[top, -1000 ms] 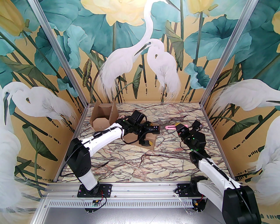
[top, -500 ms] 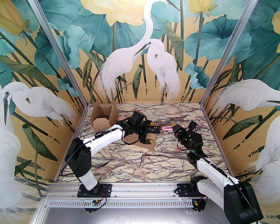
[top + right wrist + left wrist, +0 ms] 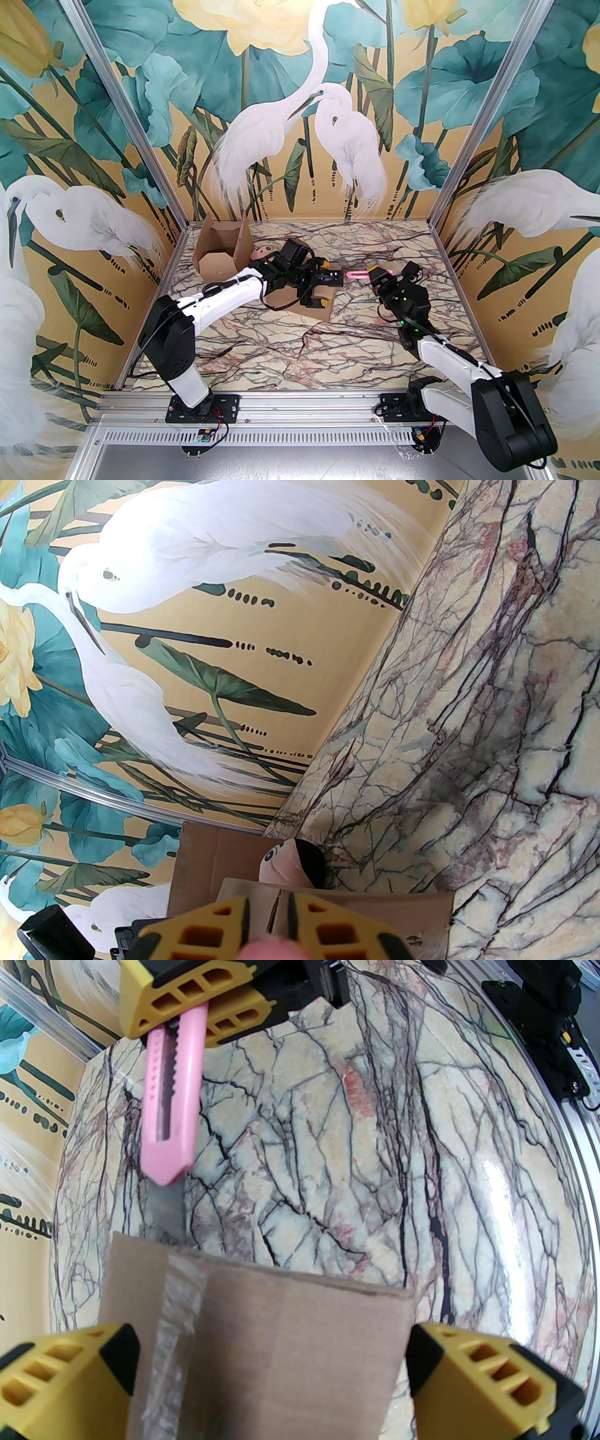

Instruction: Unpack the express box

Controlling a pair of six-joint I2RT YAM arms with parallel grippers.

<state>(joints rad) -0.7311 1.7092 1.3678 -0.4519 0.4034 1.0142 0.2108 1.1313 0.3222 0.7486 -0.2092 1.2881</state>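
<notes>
Your right gripper [image 3: 375,273] clamps the knife [image 3: 171,1100]; its blade runs in line with the tape [image 3: 176,1297], tip at the box [image 3: 300,1316] edge. Left gripper [image 3: 269,1356] spread wide, straddling the box.

The left arm [image 3: 220,300] is stretched forward and to the right from its base and is set low. Its wrist is turned so that the left gripper [image 3: 322,290] is pointed to the right. Its yellow-tipped fingers [image 3: 487,1382] are spread wide apart. The right arm [image 3: 450,361] is bent at the elbow near its base and is angled forward and to the left. The right gripper [image 3: 375,273] is pointed left, towards the left gripper, near it but apart from it. Its fingers [image 3: 328,930] are closed narrowly on a pink knife [image 3: 357,273].
</notes>
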